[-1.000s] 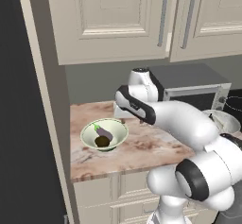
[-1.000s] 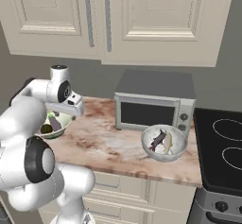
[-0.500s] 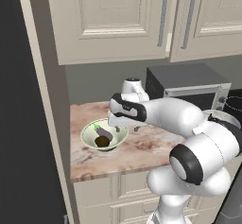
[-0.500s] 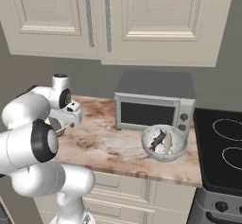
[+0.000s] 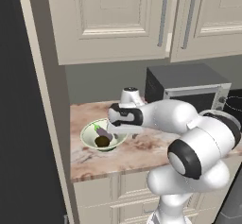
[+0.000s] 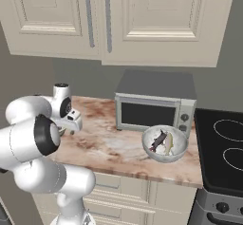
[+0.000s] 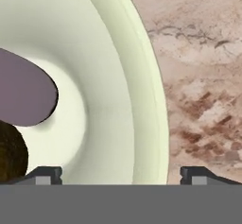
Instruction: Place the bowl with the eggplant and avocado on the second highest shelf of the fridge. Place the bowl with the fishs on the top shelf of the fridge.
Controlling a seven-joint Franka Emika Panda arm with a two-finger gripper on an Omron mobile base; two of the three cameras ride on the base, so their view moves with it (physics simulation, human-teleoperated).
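A home kitchen, rendered in simulation.

You are looking at cream panelled wall cupboards (image 5: pixel 111 20) with slim metal bar handles (image 6: pixel 88 11), hung above a marbled pink-brown stone counter (image 6: pixel 104 145) with matching cream drawers (image 5: pixel 125 192) under it. A grey steel microwave (image 6: pixel 154 103) stands at the back of the counter against a plain grey wall, and a black glass hob (image 6: pixel 223 145) with ringed burners and front knobs sits just beside the counter at its right end. Food in bowls confirms it: you see fish in a grey stone-look bowl (image 6: pixel 163 145) and an eggplant (image 5: pixel 103 133) in a pale green bowl (image 5: pixel 90 135) on the counter.
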